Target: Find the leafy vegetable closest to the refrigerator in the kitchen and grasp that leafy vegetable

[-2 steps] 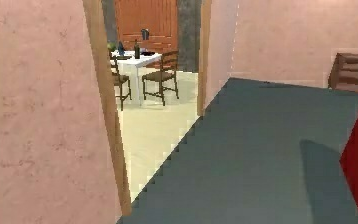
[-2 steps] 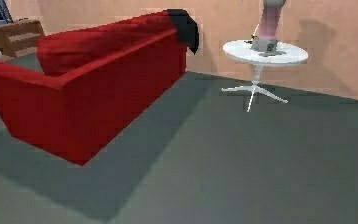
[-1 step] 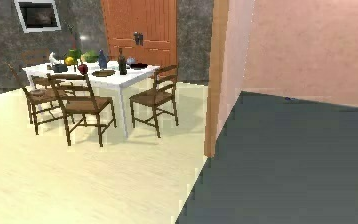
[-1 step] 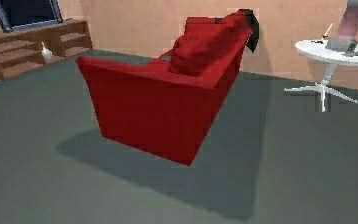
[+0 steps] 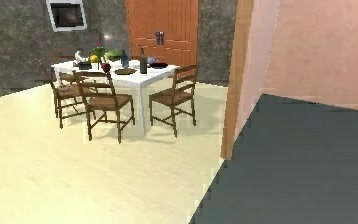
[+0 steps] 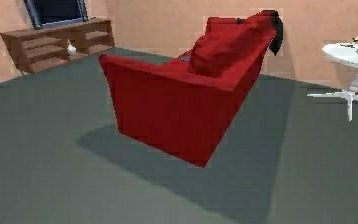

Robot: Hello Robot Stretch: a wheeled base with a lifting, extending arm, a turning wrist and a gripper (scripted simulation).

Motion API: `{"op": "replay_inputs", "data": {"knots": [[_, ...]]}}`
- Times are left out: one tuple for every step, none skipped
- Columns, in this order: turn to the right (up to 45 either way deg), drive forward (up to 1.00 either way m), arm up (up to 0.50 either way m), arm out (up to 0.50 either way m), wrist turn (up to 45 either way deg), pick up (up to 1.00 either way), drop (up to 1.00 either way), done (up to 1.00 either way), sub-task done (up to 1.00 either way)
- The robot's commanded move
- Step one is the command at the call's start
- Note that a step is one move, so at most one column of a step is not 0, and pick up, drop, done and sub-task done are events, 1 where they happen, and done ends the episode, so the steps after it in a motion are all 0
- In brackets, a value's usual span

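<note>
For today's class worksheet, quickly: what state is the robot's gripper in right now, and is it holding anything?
Gripper: cannot be told, neither its state nor whether it holds anything.

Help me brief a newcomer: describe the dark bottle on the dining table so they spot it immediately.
Start at the white table in front of the orange door, with wooden chairs around it. On its top stands a dark bottle, the tallest, slimmest thing there, rising above the low dishes beside it.
</note>
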Motion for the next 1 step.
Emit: {"op": "replay_inputs", "data": {"knots": [[0.0,0.2,0.0,0.0,0.0,0.0,0.0,0.0,0.0]]}}
